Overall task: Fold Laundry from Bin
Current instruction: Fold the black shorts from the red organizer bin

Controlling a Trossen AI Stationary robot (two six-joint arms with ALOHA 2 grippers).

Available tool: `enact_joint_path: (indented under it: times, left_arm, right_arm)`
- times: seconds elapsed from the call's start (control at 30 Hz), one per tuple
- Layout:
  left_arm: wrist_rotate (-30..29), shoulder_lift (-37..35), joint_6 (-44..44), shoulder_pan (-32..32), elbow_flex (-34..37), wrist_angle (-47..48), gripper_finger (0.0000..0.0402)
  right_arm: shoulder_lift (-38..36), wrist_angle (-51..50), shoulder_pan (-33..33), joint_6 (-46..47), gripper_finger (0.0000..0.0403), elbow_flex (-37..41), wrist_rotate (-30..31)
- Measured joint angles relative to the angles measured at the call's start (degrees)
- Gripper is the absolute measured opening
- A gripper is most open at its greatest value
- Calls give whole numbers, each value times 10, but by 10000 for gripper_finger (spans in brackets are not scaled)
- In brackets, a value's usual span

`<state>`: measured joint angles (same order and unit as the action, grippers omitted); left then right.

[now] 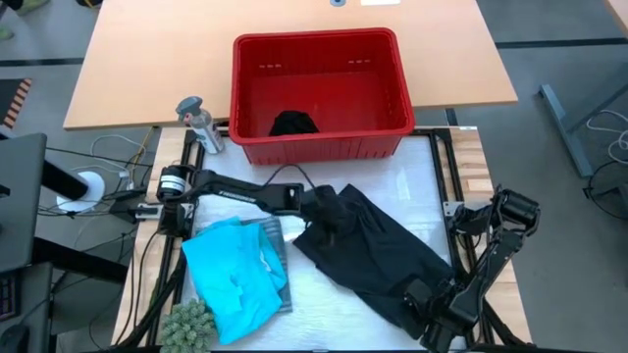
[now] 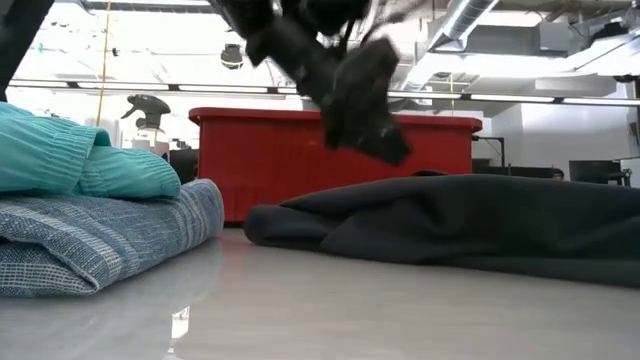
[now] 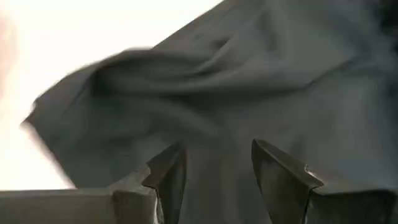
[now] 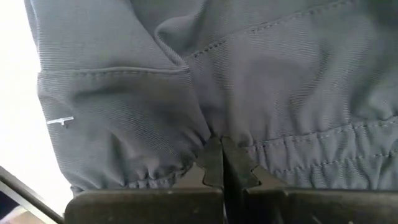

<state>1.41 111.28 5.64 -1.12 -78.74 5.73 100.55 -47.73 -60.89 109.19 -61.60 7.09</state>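
on the white table (image 1: 412, 186), the limp black garment (image 1: 378, 250) is pinched at its gathered hem by the right gripper (image 4: 221, 163), while the left gripper (image 3: 214, 171) is held spread above its upper edge; it is judged light and best taken by its edges.

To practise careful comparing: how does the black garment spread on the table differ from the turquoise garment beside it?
The black garment lies spread and rumpled on the white work surface, while the turquoise garment is folded and stacked on a blue-grey striped one. The right gripper is shut on the black garment's hem and the open left gripper hovers over it; nothing holds the turquoise one. Both are soft cloth, out of the red bin.
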Motion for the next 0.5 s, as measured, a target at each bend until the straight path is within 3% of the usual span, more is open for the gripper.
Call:
enact_joint_path:
  times: [0.13,0.23,0.33,0.4,0.5]
  left_arm:
    - [8,1,14,34,28,4,169]
    - [62,1,31,46,30,15,169]
    - [79,5,29,37,31,45,169]
    - [77,5,16,19,32,49,169]
    - [21,5,-23,-15,31,49,169]
  right_arm:
    - [0,0,-7,-1,15,0,0]
    - [0,0,-7,-3,15,0,0]
    - [0,-1,-5,-10,15,0,0]
    - [0,-3,-4,-13,16,0,0]
    - [0,-5,-4,-13,16,0,1]
